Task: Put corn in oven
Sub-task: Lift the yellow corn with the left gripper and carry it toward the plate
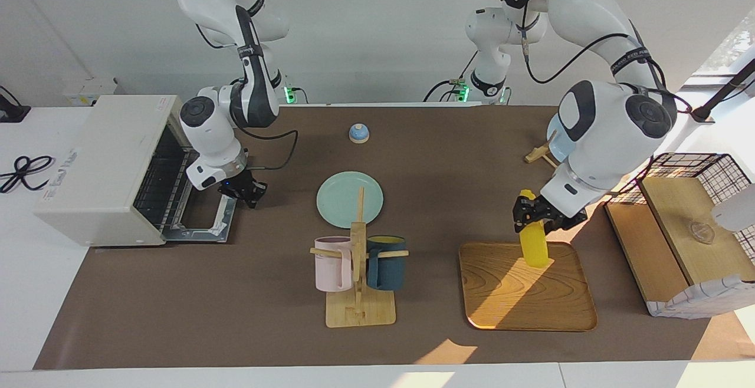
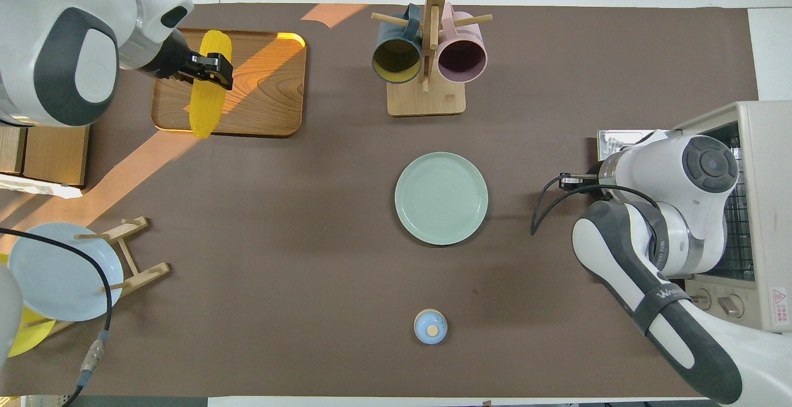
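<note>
Brown table: left gripper [image 1: 534, 216] clamped on corn [image 1: 534, 243] over tray [image 1: 519, 311], lifting it for transfer; right gripper [image 1: 249, 191], fingers unclear, beside open oven [image 1: 100, 170] door.

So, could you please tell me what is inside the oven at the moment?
Through the open door the oven shows only its wire rack, with no food visible. The right gripper hides part of the opening; the corn is outside, in the left gripper.
</note>
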`<control>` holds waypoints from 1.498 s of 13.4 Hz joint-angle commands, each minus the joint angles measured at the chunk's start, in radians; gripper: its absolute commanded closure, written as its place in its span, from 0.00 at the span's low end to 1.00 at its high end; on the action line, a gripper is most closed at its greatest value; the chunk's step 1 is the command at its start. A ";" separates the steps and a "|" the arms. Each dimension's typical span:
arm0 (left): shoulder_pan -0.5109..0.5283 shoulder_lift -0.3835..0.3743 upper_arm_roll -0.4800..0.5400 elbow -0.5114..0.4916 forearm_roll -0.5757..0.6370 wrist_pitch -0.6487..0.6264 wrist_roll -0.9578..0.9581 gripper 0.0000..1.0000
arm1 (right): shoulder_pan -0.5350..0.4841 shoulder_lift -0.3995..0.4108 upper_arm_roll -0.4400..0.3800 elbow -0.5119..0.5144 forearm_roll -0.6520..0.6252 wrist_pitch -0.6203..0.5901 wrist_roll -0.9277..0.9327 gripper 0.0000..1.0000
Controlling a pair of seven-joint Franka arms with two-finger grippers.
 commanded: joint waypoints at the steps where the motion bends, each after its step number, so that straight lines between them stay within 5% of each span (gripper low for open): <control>1: -0.092 -0.094 0.014 -0.136 -0.014 0.012 -0.116 1.00 | 0.044 0.039 -0.002 0.156 0.019 -0.155 0.080 1.00; 5: -0.228 -0.145 0.014 -0.232 -0.014 0.020 -0.277 1.00 | 0.066 0.053 -0.002 0.198 0.017 -0.175 0.133 1.00; 9: -0.424 -0.217 0.013 -0.463 -0.037 0.347 -0.514 1.00 | 0.058 0.055 -0.002 0.200 0.014 -0.174 0.131 1.00; 16: -0.615 -0.014 0.019 -0.446 -0.036 0.668 -0.699 1.00 | 0.060 0.057 -0.002 0.198 0.016 -0.172 0.131 1.00; 19: -0.617 0.004 0.020 -0.447 -0.031 0.707 -0.701 1.00 | 0.060 0.057 -0.002 0.198 0.016 -0.171 0.131 1.00; 20: -0.615 0.004 0.020 -0.447 -0.030 0.706 -0.699 0.84 | 0.060 0.057 -0.002 0.198 0.016 -0.171 0.131 1.00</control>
